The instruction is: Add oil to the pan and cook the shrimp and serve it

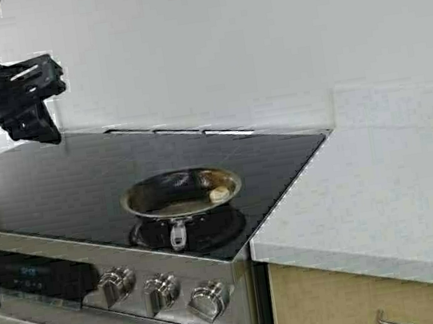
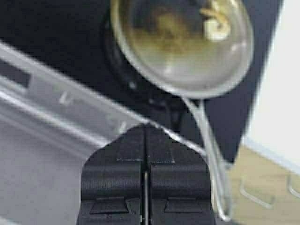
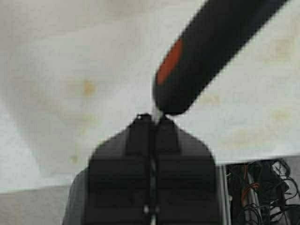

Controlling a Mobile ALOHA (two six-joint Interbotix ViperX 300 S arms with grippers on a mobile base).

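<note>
High view, near to far: stove knobs point(image 1: 161, 292), then pan point(image 1: 181, 194) on front burner of the black cooktop point(image 1: 57, 172), handle toward you; shrimp point(image 1: 219, 194) lies inside, at the rim nearest the white tabletop point(image 1: 381, 187). Judged: pan is rigid steel, fairly heavy, prob. hot w/ slick oil, so take it by the long handle; shrimp is soft, light, slippery, so scoop rather than pinch. Left tool point(image 2: 145, 140) hangs raised over cooktop's far left, jaws closed, empty. Right tool point(image 3: 152, 123), jaws closed on a thin metal shank of a black utensil point(image 3: 211, 47) w/ orange mark. Nothing blocks the pan.
</note>
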